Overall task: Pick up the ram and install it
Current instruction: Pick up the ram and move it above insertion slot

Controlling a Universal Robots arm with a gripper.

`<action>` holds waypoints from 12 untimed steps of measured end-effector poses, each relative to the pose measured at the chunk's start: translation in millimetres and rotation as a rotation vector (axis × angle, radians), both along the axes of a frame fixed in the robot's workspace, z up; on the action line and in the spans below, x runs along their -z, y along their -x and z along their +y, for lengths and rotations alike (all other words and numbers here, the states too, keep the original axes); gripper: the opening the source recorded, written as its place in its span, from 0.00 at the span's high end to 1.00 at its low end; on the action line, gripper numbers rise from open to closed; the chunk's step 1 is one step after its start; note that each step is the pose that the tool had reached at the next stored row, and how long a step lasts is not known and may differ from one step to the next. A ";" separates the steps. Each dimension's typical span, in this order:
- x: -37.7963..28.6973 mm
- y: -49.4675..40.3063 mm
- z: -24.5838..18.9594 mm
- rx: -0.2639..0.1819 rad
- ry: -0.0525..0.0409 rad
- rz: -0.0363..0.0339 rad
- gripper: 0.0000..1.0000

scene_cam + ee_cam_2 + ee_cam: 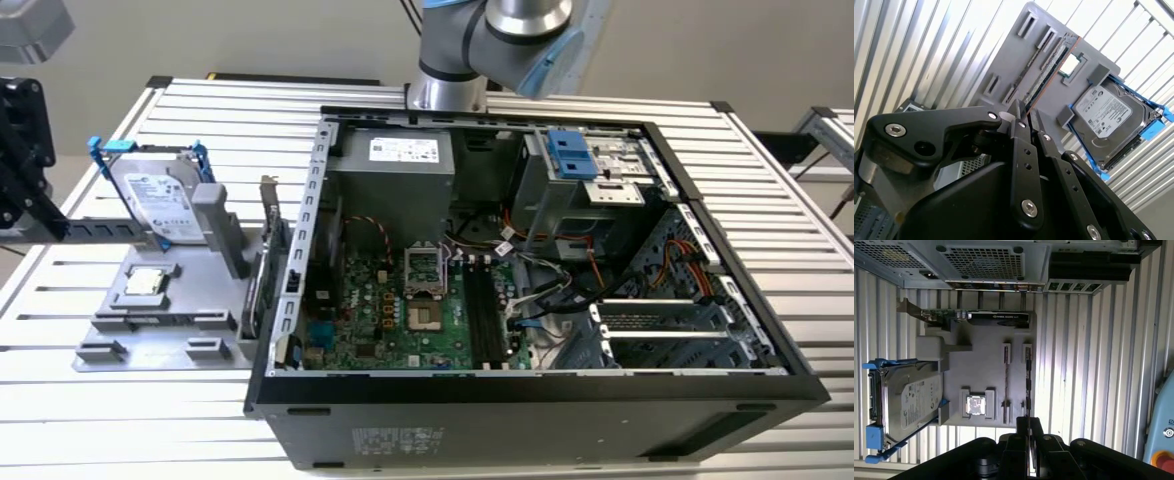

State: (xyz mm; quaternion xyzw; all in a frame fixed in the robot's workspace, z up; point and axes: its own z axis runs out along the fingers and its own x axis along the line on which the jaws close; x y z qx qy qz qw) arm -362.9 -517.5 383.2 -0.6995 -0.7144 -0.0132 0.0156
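One wide slatted worktop (pixel 761 190) carries everything, and the biggest thing on it is the open computer case (pixel 534 425). Just beside the case sits the grey tray (pixel 187 295), and every small part is placed from that tray. The silver hard drive (pixel 158 195) with blue rails stands at one side of the tray. A long card (pixel 989 317) with a metal bracket stands on the tray's edge nearest the case. A small square chip (pixel 974 405) lies on the tray between the hard drive and the ram (pixel 1027 382). One ram stands on its thin edge at the side of the tray far from the hard drive, and another is already lifted. The gripper (pixel 1028 421) hangs past the tray's edge that is far from the case. Its jaws are nearly together with just a thin gap, and they hold a ram. The ram's long side runs straight away from the jaws toward the case, and in both wrist views it lines up with that thin gap. So I think the jaws are closed on the ram.
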 end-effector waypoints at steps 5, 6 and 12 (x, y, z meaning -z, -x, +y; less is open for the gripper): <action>-0.2 -2.7 0.0 0.000 0.0006 0.0001 1.00; -0.2 -4.0 0.1 0.000 0.0007 0.0001 1.00; -0.2 -13.2 0.0 0.000 0.0013 0.0001 1.00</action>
